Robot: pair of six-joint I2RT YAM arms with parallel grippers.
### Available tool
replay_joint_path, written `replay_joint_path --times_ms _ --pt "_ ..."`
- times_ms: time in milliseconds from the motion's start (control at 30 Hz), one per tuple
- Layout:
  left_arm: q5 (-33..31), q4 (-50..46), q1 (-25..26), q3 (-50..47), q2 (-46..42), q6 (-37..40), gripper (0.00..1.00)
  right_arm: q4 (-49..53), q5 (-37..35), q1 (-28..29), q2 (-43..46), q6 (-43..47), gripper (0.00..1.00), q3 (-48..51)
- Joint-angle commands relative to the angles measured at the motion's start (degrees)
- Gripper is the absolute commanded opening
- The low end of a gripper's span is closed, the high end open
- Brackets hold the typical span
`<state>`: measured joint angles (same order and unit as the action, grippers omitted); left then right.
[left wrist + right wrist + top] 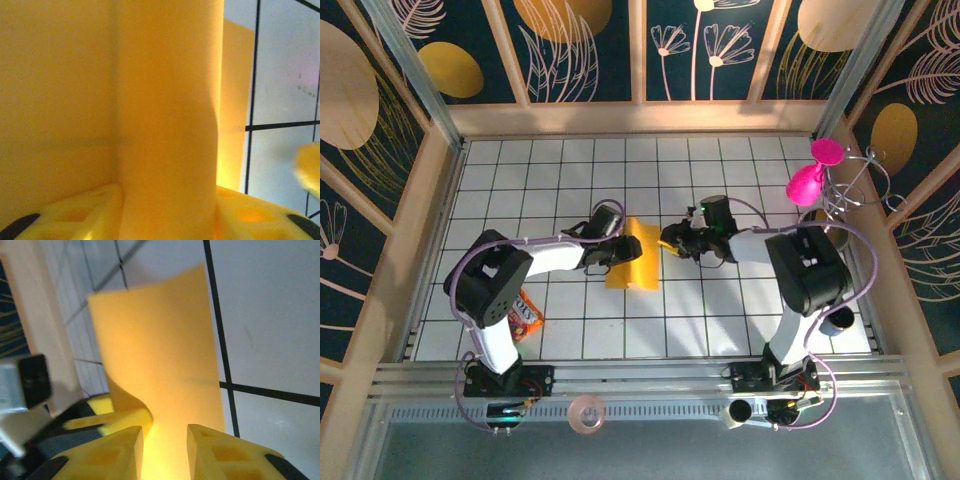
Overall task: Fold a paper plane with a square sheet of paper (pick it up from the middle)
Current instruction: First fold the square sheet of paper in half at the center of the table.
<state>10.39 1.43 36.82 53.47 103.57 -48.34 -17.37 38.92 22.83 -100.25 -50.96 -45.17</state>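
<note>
The table (720, 310) has a white top, ruled by dark lines into square tiles, with low wooden walls on its left, far and right sides. An orange-yellow sheet of paper (632, 262) lies near the middle, bent up into a standing fold. A crinkly multicoloured snack packet (525, 318) lies at the near left. A pink balloon-like figure (810, 182) sits at the far right corner. A tape roll (587, 413) rests on the grey ledge along the near edge.
</note>
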Motion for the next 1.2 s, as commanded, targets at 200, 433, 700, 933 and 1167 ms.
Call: replay_joint_path --times_ms 200,433,700,933,1167 --pt "9.0 8.9 0.1 -0.2 -10.6 1.7 0.32 -4.4 -1.0 -5.8 13.4 5.1 0.50 3.9" --pt "21.3 26.1 0.0 -2.5 -11.4 -8.4 0.31 -8.4 3.8 -10.0 19.1 4.6 0.68 7.1" --pt "19.3 23.6 -0.2 -4.4 -3.2 -9.1 0.31 -8.7 6.5 -9.4 16.1 5.6 0.69 10.8" --pt "12.0 13.9 -0.3 -4.6 0.4 -4.3 0.30 -7.1 4.3 -6.7 12.7 5.8 0.68 12.3" --pt "7.3 9.0 -0.3 -4.4 1.4 -1.6 0.32 -1.6 1.0 -1.0 8.3 7.5 0.48 8.0"
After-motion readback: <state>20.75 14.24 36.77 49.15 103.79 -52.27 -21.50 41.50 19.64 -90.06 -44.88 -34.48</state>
